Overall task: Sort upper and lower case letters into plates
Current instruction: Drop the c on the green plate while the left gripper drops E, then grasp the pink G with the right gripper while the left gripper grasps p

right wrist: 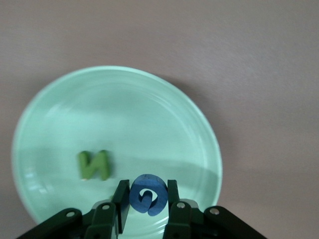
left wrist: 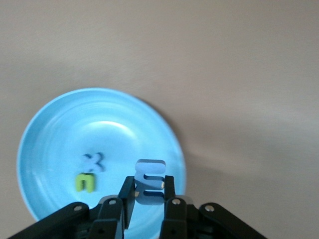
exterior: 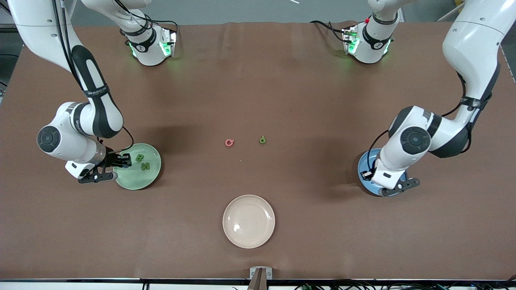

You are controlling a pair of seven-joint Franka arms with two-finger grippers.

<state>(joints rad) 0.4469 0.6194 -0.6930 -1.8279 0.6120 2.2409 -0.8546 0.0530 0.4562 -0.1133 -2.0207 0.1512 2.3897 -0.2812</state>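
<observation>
The mint green plate (exterior: 139, 182) lies toward the right arm's end of the table and holds two green letters (exterior: 142, 162). My right gripper (exterior: 123, 161) hangs over this plate, shut on a dark blue round letter (right wrist: 143, 182); a green N (right wrist: 93, 165) lies in the plate (right wrist: 124, 109) beside it. The blue plate (exterior: 365, 161) lies toward the left arm's end. My left gripper (exterior: 370, 175) hangs over it, shut on a light blue m (left wrist: 150, 169). A grey-blue x (left wrist: 93, 161) and a yellow-green n (left wrist: 85, 182) lie in the blue plate (left wrist: 99, 124).
A pink round letter (exterior: 229, 142) and a green d (exterior: 262, 139) lie loose mid-table. A cream-beige plate (exterior: 248, 221) stands empty nearer the front camera than they are. Brown tabletop lies bare around all three plates.
</observation>
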